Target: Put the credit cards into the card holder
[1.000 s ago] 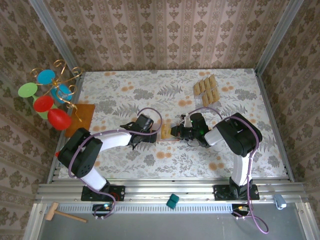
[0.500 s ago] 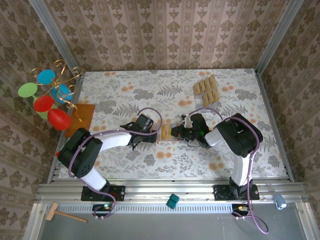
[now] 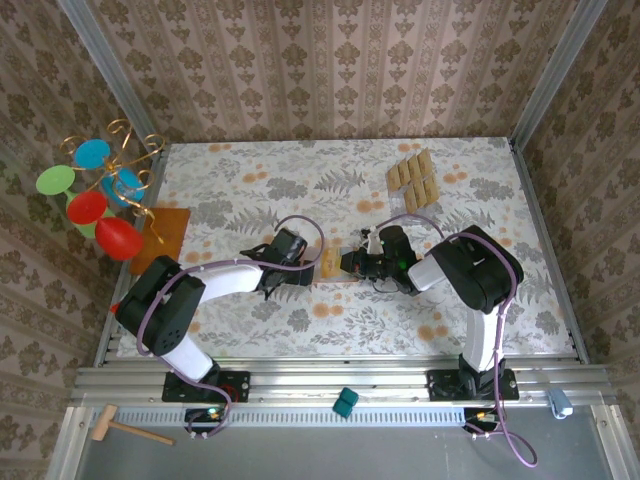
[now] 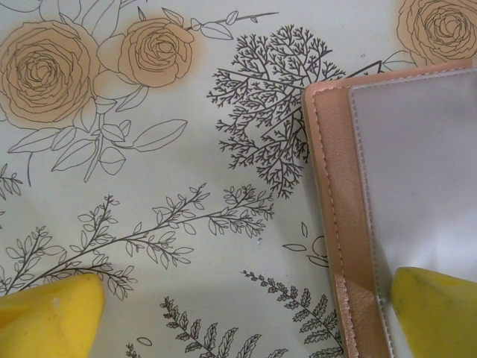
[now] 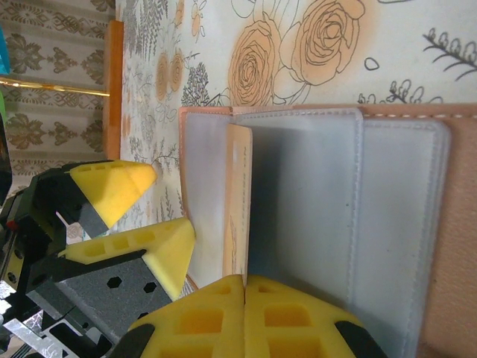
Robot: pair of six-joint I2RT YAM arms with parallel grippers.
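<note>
The card holder (image 5: 313, 209) lies open on the floral table, its grey lining up and its salmon edge (image 4: 332, 186) showing in the left wrist view. My right gripper (image 5: 244, 282) is shut on one tan credit card (image 5: 238, 194), which stands on edge against the grey pockets. My left gripper (image 4: 242, 317) is open and straddles the holder's left edge; one yellow finger (image 4: 436, 306) is over the lining, the other (image 4: 48, 317) over the cloth. From above, both grippers (image 3: 300, 268) (image 3: 350, 263) meet at the holder (image 3: 330, 265). Several more credit cards (image 3: 412, 180) lie at the back right.
An orange-brown mat (image 3: 165, 232) lies at the left edge, beside a wire stand with coloured discs (image 3: 100, 195). A teal block (image 3: 345, 402) and a wooden mallet (image 3: 120, 428) lie on the rail in front of the table.
</note>
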